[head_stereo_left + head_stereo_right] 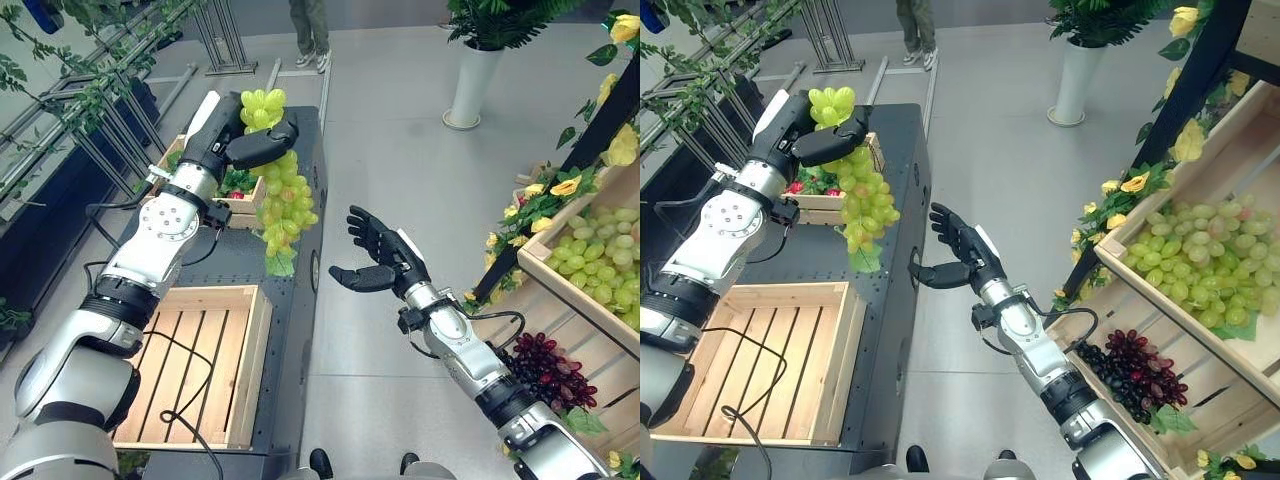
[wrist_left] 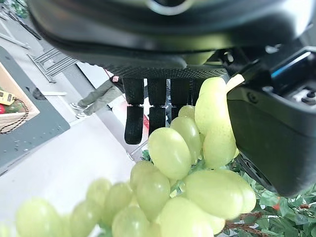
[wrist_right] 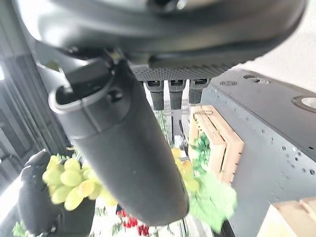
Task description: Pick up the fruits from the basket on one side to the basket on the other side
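On the black bench (image 1: pixel 290 330), an empty slatted wooden crate (image 1: pixel 200 365) sits at the near end. Just off the bench's right edge the right robot hand (image 1: pixel 375 262) hangs above the grey floor (image 1: pixel 400 150), fingers spread and holding nothing. To the right of the bench, a tilted wooden shelf (image 1: pixel 1120 300) carries dark red grapes (image 1: pixel 1130 372) in a lower bin and a heap of green grapes (image 1: pixel 1200 255) above, trimmed with yellow flowers (image 1: pixel 1135 183). Over the bench's far end the left robot hand (image 1: pixel 250 135) is clamped on the top of a green grape bunch (image 1: pixel 283 205) — the long cluster dangles in the air beside a second crate (image 1: pixel 235 205) of greenery and red fruit. Beyond the bench stand a white planter (image 1: pixel 470 85) and a person's legs (image 1: pixel 310 35).
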Robot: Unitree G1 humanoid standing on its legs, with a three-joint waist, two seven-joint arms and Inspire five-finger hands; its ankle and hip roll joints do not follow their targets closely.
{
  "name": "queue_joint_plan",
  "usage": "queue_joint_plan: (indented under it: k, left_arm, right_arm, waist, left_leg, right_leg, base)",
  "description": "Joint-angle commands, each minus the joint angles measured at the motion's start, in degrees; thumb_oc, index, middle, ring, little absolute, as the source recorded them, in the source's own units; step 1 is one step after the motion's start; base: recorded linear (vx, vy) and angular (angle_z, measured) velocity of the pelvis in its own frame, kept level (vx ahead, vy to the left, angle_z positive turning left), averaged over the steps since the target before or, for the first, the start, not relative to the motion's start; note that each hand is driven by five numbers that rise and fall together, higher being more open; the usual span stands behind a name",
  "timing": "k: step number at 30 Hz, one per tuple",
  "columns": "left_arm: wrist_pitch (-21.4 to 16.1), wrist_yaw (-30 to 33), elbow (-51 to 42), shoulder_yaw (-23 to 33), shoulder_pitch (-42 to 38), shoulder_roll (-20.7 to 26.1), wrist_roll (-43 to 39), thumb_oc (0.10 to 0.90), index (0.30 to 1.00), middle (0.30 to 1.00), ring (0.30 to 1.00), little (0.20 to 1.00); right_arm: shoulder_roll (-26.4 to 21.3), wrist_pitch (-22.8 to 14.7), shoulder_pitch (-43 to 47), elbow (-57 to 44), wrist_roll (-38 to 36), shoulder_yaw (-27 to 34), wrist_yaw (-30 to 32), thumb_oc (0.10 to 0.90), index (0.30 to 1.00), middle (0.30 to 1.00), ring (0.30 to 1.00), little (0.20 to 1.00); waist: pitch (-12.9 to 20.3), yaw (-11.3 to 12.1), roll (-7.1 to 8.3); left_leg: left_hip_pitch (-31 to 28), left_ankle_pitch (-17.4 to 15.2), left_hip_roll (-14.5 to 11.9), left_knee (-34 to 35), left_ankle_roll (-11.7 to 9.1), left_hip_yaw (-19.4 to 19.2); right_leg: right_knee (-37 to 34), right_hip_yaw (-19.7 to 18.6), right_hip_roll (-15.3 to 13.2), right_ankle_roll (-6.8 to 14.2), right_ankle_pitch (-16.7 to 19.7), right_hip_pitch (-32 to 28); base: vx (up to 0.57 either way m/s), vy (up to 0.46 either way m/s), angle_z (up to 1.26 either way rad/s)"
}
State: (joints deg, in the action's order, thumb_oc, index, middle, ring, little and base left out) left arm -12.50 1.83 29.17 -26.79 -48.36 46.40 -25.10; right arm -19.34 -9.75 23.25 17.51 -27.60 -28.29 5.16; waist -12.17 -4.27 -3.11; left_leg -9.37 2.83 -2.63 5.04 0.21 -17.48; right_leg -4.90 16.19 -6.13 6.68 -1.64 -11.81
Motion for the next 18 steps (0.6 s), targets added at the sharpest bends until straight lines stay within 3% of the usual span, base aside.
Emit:
queue_joint_plan:
  k: [1, 18]
  left_arm:
    - [-3.0, 1.6, 3.8, -0.7, -15.6, -0.6, -4.2, 0.400, 0.300, 0.300, 0.300, 0.300]
    - [-1.1, -2.3, 3.1, -7.2, -21.8, -5.6, -5.9, 0.400, 0.300, 0.300, 0.300, 0.300]
  right_arm:
    - [2.5, -3.7, 8.2, -2.4, -4.1, -0.5, 4.5, 0.800, 0.900, 0.900, 0.900, 0.900]
    - [6.6, -1.3, 18.8, -0.1, -10.9, -2.5, 6.8, 0.800, 0.900, 0.900, 0.900, 0.900]
  waist:
    - [8.8, 0.5, -2.02]
    - [9.4, 1.5, -1.88]
  left_leg:
    - [-1.0, -6.5, -0.4, -0.1, -3.1, 1.4]
    - [-0.8, -6.2, -0.7, -0.2, -3.2, 2.3]
  right_leg:
    - [3.0, 0.7, -0.3, -1.7, -3.4, 2.4]
    - [2.4, 0.7, -0.2, -1.8, -2.9, 2.2]
  base:
    - [0.00, 0.000, 0.00]
    - [0.00, -0.004, 0.00]
